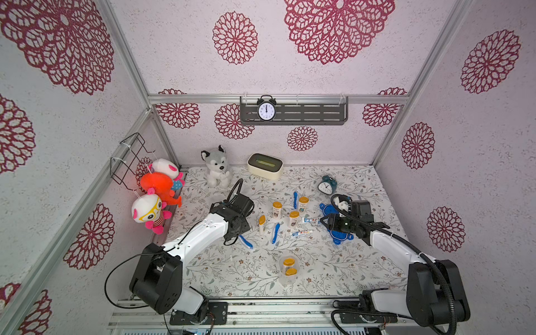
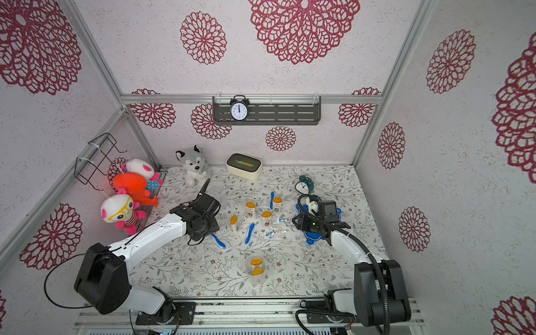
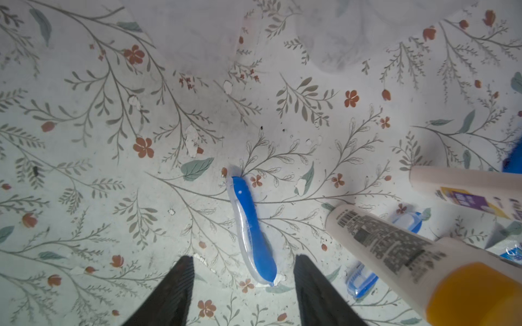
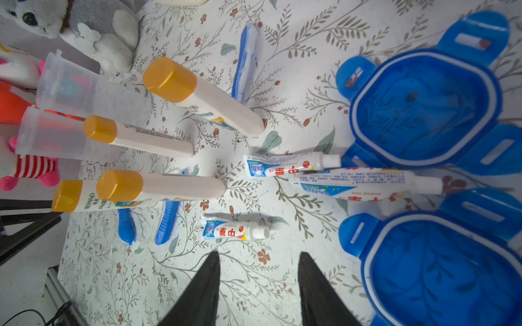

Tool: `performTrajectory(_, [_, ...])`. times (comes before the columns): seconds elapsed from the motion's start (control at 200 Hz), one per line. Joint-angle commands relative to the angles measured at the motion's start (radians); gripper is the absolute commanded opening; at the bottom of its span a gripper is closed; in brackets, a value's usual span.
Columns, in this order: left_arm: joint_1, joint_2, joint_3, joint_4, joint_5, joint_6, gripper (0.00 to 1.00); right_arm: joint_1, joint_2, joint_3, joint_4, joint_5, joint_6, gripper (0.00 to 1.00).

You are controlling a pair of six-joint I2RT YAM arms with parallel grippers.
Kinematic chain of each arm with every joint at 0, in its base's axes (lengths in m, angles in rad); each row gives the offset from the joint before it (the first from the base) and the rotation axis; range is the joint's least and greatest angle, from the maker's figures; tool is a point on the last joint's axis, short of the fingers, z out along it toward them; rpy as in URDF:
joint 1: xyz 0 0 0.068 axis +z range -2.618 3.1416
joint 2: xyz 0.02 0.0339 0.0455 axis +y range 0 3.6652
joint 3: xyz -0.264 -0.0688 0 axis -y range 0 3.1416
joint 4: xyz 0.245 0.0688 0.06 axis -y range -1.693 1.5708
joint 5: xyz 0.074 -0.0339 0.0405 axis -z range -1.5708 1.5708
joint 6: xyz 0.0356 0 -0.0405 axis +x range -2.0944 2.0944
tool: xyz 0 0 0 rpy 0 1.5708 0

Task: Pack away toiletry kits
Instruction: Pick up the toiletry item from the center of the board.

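Near the bench's (image 1: 232, 275) front edge, a cup (image 1: 287, 280) held two bottles (image 1: 289, 262); left pincer (image 3: 244, 257) and right pincer (image 4: 260, 253) gaped empty.

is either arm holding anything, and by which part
Nothing is held. The left jaws stand apart over a blue toothbrush lying flat, not gripping it; the right jaws stand apart and empty near a toothpaste tube.

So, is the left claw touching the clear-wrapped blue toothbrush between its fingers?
Apart. The left wrist view shows the left gripper open, with bare tablecloth showing between each of its jaws and the blue toothbrush.
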Motion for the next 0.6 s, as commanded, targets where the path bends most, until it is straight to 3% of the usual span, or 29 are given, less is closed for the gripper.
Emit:
performTrajectory(0.0, [0.006, -0.002, -0.026, 0.059, 0.015, -0.057, 0.60, 0.002, -0.004, -0.002, 0.033, -0.111, 0.042, 0.46])
performTrajectory(0.235, [0.019, 0.018, -0.083, 0.149, 0.029, -0.052, 0.64, -0.023, 0.015, -0.036, 0.156, -0.300, 0.151, 0.46])
performTrajectory(0.425, [0.031, 0.046, -0.111, 0.222, 0.048, -0.048, 0.66, -0.032, 0.011, -0.039, 0.149, -0.287, 0.142, 0.46])
performTrajectory(0.59, [0.042, 0.089, -0.105, 0.253, 0.065, -0.043, 0.59, -0.034, 0.003, -0.037, 0.132, -0.269, 0.126, 0.46])
